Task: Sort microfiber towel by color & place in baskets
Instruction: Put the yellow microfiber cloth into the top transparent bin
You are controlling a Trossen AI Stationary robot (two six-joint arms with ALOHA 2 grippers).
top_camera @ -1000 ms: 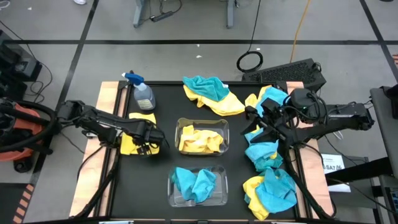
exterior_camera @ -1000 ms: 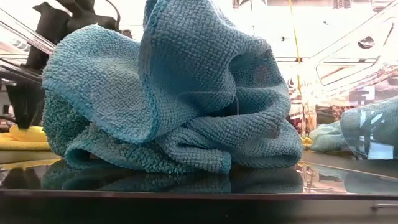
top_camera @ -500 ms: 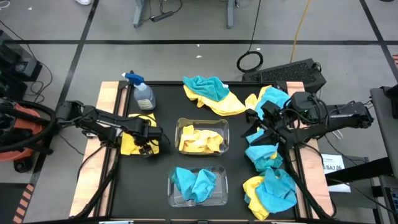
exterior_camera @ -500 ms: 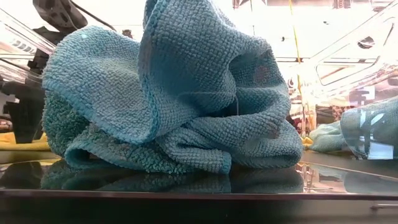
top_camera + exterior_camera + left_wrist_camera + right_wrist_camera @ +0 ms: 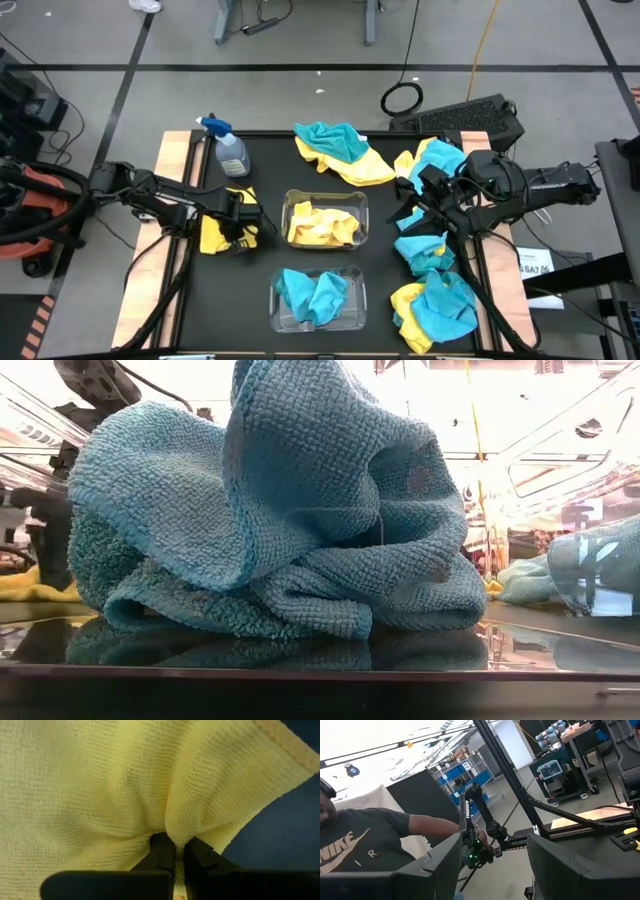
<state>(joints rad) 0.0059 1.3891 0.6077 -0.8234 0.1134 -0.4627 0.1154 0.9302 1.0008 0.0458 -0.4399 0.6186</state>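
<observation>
since a second ago the left tool [image 5: 243, 226] has clamped shut, now pinching a fold of the bright yellow microfiber towel [image 5: 222, 232] at the bench's [image 5: 255, 165] left edge; the cloth has bunched toward the fingers [image 5: 161, 851]. towel is still down on the bench, not lifted. the clear plastic basket holding yellow cloths [image 5: 325, 219] lies just beside it toward the bench centre, so the left arm is the nearer one and the carry is short and sideways. the second clear basket with teal-blue cloths [image 5: 319, 298] sits closer to the front, off that line. the clear spray bottle with blue trigger [image 5: 228, 147] stands behind the tool, not in the way. right tool [image 5: 408, 205] hangs with fingers spread, empty, over the mixed towel pile [image 5: 432, 265] on the right.
</observation>
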